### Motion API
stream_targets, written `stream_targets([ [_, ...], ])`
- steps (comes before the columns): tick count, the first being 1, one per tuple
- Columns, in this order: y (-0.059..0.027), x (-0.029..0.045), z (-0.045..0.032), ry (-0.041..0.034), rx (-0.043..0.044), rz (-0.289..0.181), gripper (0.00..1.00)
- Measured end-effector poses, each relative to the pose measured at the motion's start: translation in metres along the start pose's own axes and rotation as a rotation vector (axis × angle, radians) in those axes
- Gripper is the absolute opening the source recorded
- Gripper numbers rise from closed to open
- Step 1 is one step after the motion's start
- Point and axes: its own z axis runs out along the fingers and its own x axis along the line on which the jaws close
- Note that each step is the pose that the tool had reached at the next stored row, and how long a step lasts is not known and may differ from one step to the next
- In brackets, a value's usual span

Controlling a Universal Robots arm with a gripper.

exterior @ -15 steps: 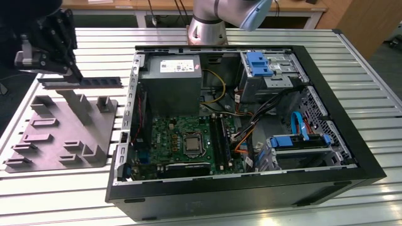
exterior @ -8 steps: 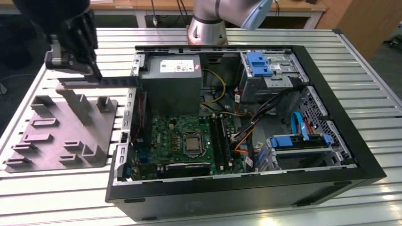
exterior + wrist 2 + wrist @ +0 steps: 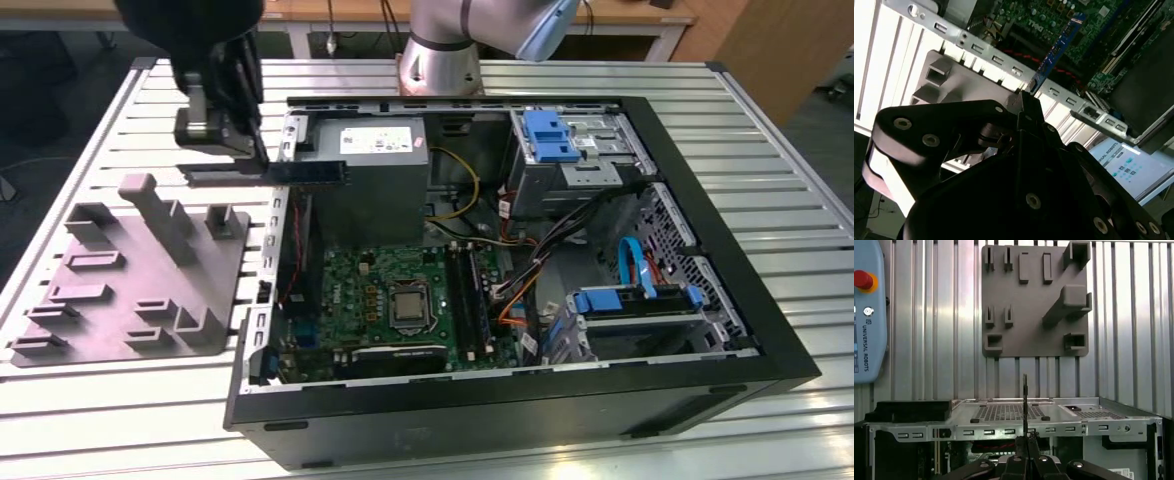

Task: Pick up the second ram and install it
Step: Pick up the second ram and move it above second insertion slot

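Slatted table (image 3: pixel 747 90) bears grey fixture (image 3: pixel 134 290); computer case (image 3: pixel 534 412).

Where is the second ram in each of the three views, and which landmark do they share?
Exterior view: the second ram is held in the end effector, above the case edge on the exterior view's left.
Second wrist view: it sticks out towards the motherboard.
First wrist view: edge-on, a thin dark line.
Shared landmark: the grey fixture.

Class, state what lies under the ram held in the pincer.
Under the ram in the pincer: the case's perforated metal panel and table slats. The pincer's body covers whatever lies beneath the ram's gripped end.
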Motion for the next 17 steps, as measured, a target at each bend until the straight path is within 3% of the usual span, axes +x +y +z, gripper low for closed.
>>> stream_targets([
  [17, -0.0792, -0.0019, -0.0006, 0.0, -0.0011, 0.0, 0.11],
])
